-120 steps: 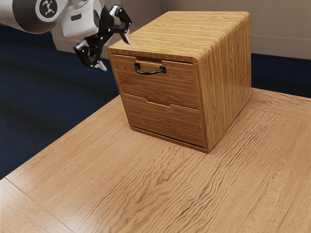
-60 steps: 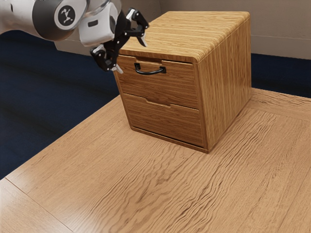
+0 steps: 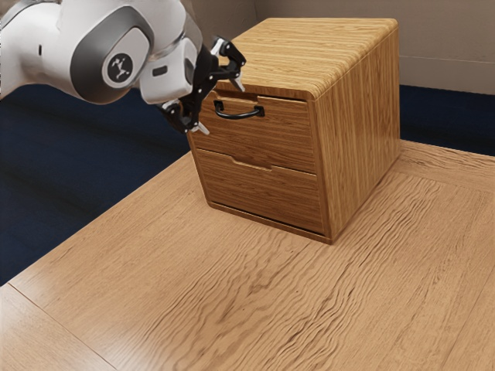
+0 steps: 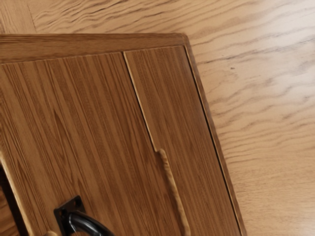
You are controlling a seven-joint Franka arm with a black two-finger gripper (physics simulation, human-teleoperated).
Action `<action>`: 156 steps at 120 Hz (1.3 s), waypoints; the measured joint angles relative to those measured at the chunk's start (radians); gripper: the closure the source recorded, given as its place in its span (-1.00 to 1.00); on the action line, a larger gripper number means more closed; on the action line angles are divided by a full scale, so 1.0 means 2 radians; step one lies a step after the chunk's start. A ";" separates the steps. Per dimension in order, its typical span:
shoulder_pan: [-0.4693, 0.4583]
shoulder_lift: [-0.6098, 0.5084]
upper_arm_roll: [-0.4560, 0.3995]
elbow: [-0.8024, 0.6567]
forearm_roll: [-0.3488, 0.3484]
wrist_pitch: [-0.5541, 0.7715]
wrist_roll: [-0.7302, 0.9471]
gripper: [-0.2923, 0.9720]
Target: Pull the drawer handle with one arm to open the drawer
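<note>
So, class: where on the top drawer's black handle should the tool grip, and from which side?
Grip the black handle at the middle of its bar, coming straight at the top drawer front-on. The bar runs level and stands off the wood, so the open tool could close its fingers above and below it.
</note>
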 joint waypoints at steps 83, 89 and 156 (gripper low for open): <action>0.061 0.008 -0.016 -0.045 -0.001 0.046 0.001 -0.54; 0.067 0.008 -0.019 -0.047 0.000 0.048 0.000 -0.54; 0.066 0.023 -0.027 -0.032 -0.003 0.067 -0.002 -0.54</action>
